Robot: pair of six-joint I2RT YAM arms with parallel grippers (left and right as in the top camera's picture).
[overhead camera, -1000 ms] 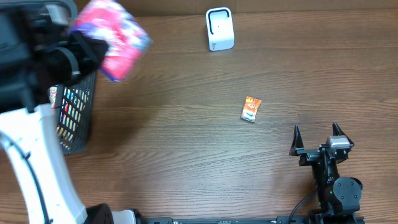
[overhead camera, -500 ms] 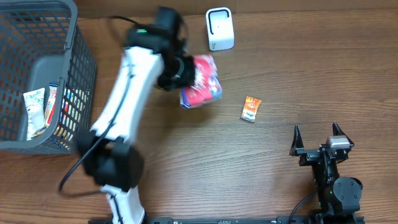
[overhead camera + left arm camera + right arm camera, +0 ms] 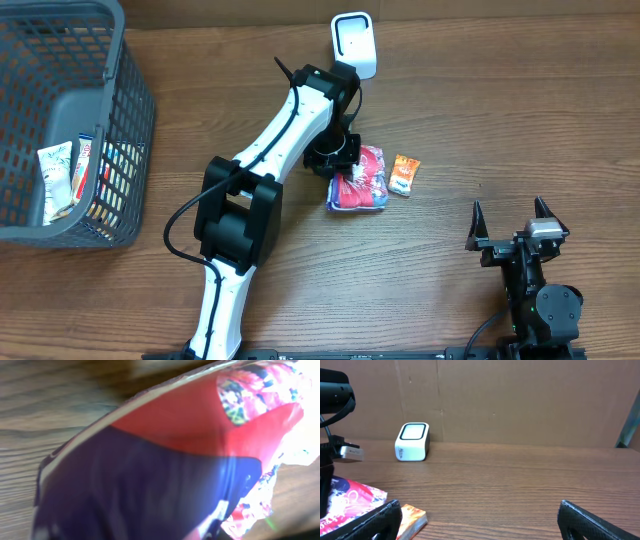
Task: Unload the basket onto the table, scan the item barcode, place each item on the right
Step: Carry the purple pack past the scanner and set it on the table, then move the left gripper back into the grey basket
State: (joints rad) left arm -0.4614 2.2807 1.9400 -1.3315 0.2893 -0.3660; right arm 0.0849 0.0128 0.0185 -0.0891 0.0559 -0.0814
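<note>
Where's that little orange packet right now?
Seen from overhead, the orange packet lies on the table near its middle, just right of the red bag and below the white scanner.

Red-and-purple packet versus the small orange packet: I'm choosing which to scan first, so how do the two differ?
The red-and-purple packet is clearly larger than the orange packet. It is red, pink and purple, while the orange packet is mostly orange. The left gripper sits right over the red-and-purple packet; the orange packet has no gripper on it. Both lie on the table, close together.
</note>
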